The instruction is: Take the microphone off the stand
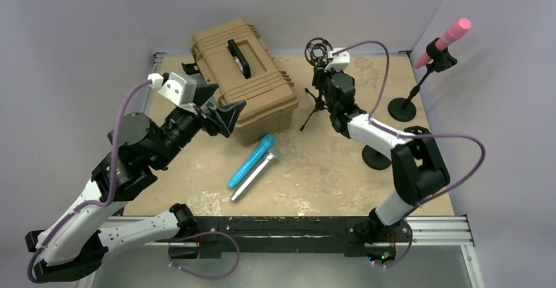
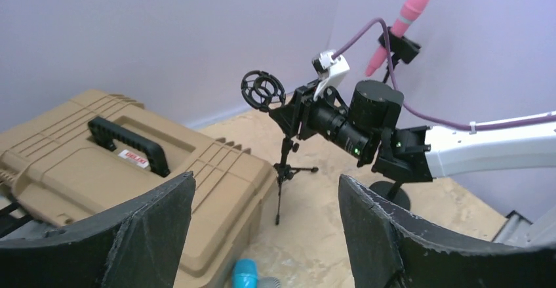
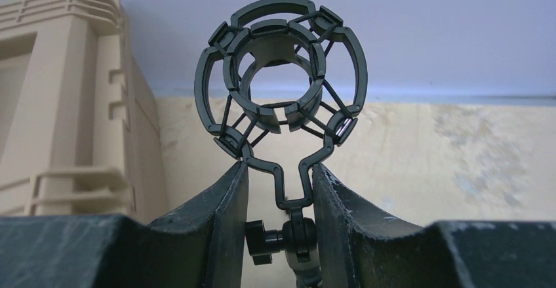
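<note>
Only wrist cam shows R fingers (image 3: 219, 216) pinching stand's mount (image 3: 282, 45); L fingers (image 2: 147, 232) apart.

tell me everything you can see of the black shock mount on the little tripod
The shock mount is black and plastic-looking: two nested rings joined by thin cords, empty. It stands upright on a narrow neck over a thumbscrew joint atop a tripod stand, beside the tan case. The right claw pinches its neck from both sides.

Seemingly right gripper (image 1: 322, 71) around tripod stand (image 1: 318, 46)
</note>
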`<state>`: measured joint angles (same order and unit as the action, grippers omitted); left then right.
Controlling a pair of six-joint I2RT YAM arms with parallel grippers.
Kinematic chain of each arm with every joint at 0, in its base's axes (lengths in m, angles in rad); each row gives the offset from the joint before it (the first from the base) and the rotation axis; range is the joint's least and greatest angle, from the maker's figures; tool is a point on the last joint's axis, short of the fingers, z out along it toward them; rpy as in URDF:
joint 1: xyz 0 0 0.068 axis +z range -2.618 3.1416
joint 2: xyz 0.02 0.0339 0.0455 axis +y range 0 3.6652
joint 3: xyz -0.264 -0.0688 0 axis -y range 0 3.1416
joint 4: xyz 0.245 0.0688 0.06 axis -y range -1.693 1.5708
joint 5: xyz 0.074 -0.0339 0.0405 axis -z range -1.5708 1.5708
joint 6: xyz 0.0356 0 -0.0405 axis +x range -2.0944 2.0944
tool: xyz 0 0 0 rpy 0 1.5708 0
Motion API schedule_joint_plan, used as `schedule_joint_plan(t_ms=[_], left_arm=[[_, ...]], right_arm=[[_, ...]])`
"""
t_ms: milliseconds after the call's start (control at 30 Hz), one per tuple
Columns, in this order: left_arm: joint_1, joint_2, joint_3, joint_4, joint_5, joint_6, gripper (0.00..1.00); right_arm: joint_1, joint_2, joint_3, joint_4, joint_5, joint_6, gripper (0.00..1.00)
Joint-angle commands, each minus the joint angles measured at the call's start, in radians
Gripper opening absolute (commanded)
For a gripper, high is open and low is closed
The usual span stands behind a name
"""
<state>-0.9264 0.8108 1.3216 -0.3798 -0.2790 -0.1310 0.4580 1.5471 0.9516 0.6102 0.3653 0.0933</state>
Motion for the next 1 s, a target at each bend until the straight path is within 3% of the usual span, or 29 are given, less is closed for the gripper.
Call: schedule_joint_plan(t_ms=[0, 133, 333, 500, 567, 600, 967], left_arm=[[0.006, -0.025, -0.069, 0.012, -0.085, 0.100, 0.78], [0.010, -0.058, -0.179, 0.082, -0.118, 0.121, 0.78], [0.014, -0.066, -0.235, 0.120, -0.163, 0.126, 0.78], [0.014, -0.076, -0.242, 0.119, -0.175, 0.126, 0.77], [0.013, -0.082, -0.247, 0.122, -0.180, 0.126, 0.77], [0.013, -0.083, -0.247, 0.122, -0.180, 0.126, 0.77], [0.013, -0.051, -0.237, 0.094, -0.118, 0.086, 0.77]], right_arm=[[-0.002, 0.136, 0.174, 0.133, -0.053, -0.059, 0.17], [-0.001, 0.262, 0.301, 0.090, -0.082, -0.059, 0.18], [-0.001, 0.326, 0.334, 0.087, -0.088, -0.065, 0.26], [-0.001, 0.320, 0.348, 0.005, -0.056, -0.055, 0.52], [-0.002, 0.296, 0.386, -0.077, -0.069, -0.047, 0.86], [-0.001, 0.280, 0.409, -0.132, -0.050, -0.036, 0.95], [-0.029, -0.090, 0.324, -0.352, -0.020, -0.053, 0.99]])
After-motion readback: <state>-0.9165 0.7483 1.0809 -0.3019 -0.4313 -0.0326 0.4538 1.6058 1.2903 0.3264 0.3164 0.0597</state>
